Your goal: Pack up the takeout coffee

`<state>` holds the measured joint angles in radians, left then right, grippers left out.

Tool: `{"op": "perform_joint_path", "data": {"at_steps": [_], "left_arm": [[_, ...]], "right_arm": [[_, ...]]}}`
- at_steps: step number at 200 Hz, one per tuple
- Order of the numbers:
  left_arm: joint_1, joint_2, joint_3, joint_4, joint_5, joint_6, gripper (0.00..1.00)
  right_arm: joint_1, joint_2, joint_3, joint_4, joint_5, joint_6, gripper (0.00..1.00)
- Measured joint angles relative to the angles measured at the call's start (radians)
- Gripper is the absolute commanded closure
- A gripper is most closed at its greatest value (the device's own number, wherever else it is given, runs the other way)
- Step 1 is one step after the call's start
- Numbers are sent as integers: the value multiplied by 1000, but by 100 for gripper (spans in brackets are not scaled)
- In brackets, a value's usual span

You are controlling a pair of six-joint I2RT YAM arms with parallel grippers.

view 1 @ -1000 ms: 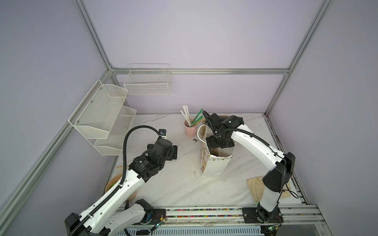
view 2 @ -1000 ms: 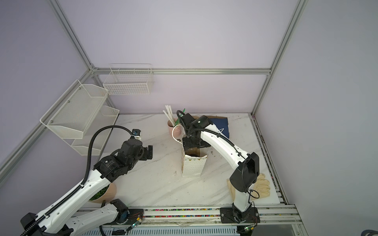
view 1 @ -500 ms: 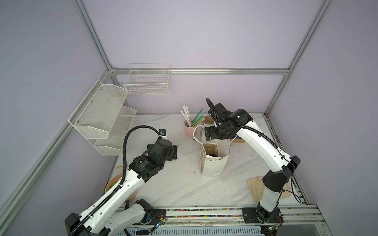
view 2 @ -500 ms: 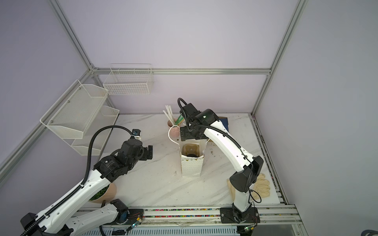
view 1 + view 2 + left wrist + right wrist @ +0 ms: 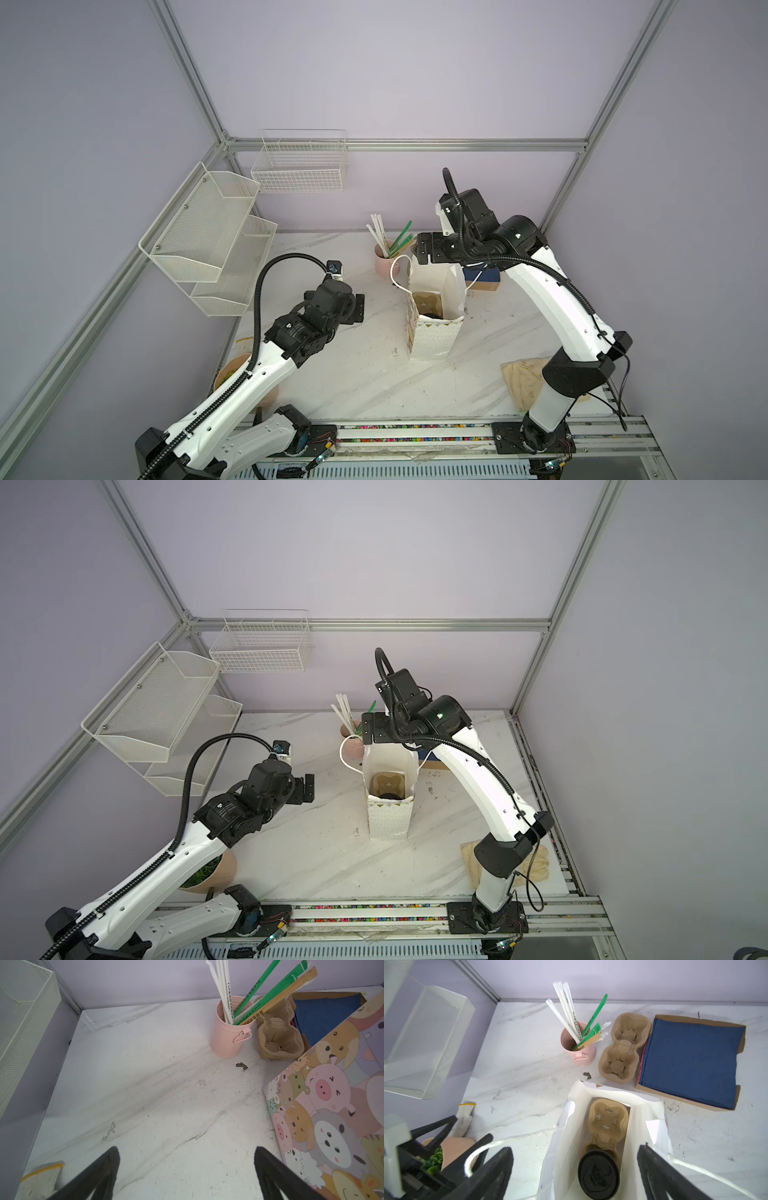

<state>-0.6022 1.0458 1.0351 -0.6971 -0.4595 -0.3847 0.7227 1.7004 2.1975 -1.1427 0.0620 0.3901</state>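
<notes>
The table [image 5: 361, 374] has a paper bag [image 5: 434, 343] standing upright around the middle. Above the bag's open top hangs the right gripper [image 5: 574, 1150], jaws spread wide, holding nothing. Off to the bag's left, the left gripper [image 5: 186, 1149] is over bare table, also wide open and empty. Down in the bag there's a cardboard tray [image 5: 607, 1120], and the coffee cup [image 5: 599, 1174], black lid on, sits in it

Takeout coffee [image 5: 599, 1174], black lid on, upright in tan tray [image 5: 607, 1118], inside white bag [image 5: 653, 1111]
</notes>
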Motion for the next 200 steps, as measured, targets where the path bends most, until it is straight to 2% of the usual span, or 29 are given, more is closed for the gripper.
{"op": "perform_joint_path", "data": {"at_steps": [44,78,108,165,200], "left_arm": [[27,127,144,116,58,15,1],[153,258,246,257,180,19,5],[248,419,340,344,296,2,11],[324,683,508,391,456,-28,18],[341,812,627,397,501,-55,26]], "right_arm": [[0,-249,-206,198,-20,-18,3],[0,-340,-279,281,-17,-30,3],[0,-418,-406,336,-6,-37,3],[0,-638,-656,490,0,-45,3],[0,-683,-719,558,-2,-58,3]]}}
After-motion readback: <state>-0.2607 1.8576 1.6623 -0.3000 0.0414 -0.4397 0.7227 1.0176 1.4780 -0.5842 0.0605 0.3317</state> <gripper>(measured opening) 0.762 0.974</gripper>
